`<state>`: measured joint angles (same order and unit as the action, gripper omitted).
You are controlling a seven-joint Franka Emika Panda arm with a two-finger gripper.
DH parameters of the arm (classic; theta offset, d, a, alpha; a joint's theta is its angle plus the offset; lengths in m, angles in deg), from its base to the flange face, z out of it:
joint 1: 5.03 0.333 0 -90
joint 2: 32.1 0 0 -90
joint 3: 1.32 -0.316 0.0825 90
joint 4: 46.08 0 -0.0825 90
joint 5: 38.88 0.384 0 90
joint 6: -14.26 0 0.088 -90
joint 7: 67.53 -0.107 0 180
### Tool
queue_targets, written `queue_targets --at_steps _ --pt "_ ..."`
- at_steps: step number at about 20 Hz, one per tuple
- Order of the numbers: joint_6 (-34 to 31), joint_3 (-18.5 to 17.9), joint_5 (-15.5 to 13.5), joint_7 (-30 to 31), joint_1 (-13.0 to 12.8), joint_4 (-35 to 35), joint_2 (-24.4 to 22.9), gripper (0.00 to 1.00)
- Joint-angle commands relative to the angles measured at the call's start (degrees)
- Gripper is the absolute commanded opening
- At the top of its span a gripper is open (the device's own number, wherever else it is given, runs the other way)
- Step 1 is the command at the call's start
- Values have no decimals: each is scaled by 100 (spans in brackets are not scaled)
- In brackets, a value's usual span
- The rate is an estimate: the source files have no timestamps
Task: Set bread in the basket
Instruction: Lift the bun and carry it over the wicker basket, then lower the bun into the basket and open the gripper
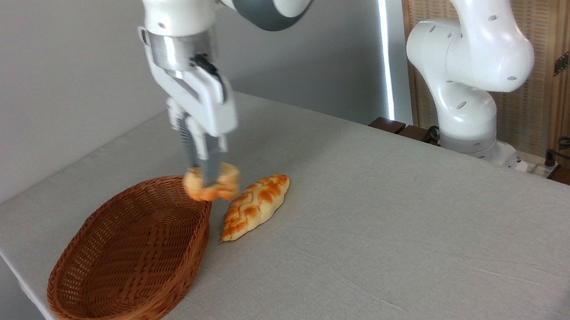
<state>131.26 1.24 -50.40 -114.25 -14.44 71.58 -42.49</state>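
- While the white arm reaches down from the top of the frame, its hand (208, 178) is clamped on the bread (212, 183), with the fingers (191, 156) pointing straight down; the bread is blurred
- Held clear of the worktop (383, 235), the bread hangs over the right-hand rim of the basket (127, 258), at the end of the basket nearer the far edge; whether it touches the rim cannot be told
- Lying near the worktop's left corner, the basket is oval, reddish-brown wicker, with nothing inside it
- Just right of the basket, a braided golden loaf (254, 207) lies flat on the worktop, its pointed tip close to the basket wall; the held bread is above and just left of it
- Behind the worktop's far right edge stands the arm's white base (467, 103), in front of a wooden screen (564, 24)
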Motion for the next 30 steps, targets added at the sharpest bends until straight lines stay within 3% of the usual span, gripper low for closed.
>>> queue_targets --at_steps 1,6,9,24,30 --pt "1013 508 -254 862 0 -261 633 38" --pt "1922 781 -228 1507 0 -261 1090 51" --pt "2072 852 -210 1586 0 -261 1301 100" --pt "2107 913 -201 1631 -9 -323 1363 100" --pt "1967 870 -201 1648 0 -332 1118 100"
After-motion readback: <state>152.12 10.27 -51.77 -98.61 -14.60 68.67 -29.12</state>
